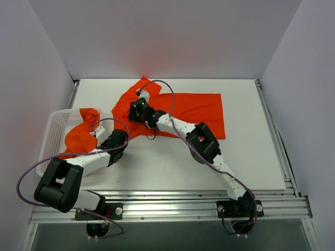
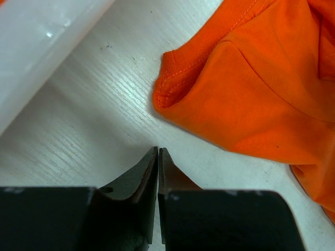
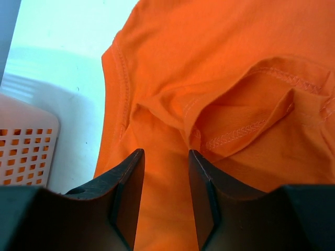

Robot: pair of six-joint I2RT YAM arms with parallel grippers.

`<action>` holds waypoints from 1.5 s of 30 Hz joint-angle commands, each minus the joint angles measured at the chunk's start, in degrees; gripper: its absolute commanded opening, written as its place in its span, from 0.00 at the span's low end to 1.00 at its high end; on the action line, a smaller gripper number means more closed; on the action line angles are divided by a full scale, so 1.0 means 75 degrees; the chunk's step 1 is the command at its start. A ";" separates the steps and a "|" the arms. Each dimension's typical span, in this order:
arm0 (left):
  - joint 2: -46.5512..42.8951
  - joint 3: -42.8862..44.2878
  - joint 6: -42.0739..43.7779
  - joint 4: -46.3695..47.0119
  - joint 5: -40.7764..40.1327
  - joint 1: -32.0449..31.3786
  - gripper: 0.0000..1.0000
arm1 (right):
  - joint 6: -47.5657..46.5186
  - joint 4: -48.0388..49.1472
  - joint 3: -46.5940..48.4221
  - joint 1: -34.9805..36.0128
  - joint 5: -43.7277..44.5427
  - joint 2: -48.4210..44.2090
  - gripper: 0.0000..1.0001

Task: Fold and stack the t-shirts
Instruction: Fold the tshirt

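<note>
The bright orange-red fabric t-shirt (image 1: 196,112) lies lengthwise left-to-right. The right hand (image 3: 165,152), jaws part-spread and empty, hovers over its left end. The left hand (image 2: 158,150), pressed together, sits just short.

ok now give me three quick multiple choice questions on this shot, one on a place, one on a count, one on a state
1. Where is the bunched t-shirt?
A) in the white basket, spilling over its rim
B) folded at the right edge of the table
C) draped on the right arm's base

2. How many orange t-shirts show in the top view?
A) one
B) two
C) four

3. How does the left gripper stand?
A) wide open
B) shut on nothing
C) shut on a sleeve

Answers:
1 A, the orange heap sits in the basket and hangs over its side.
2 B, the bunched one plus the spread t-shirt.
3 B, its jaws meet over bare table, beside the fabric.
</note>
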 commanded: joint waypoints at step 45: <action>-0.0235 -0.0088 0.0020 0.0542 -0.0134 0.0032 0.12 | -0.0264 -0.0168 0.0220 -0.0100 0.0802 -0.0272 0.34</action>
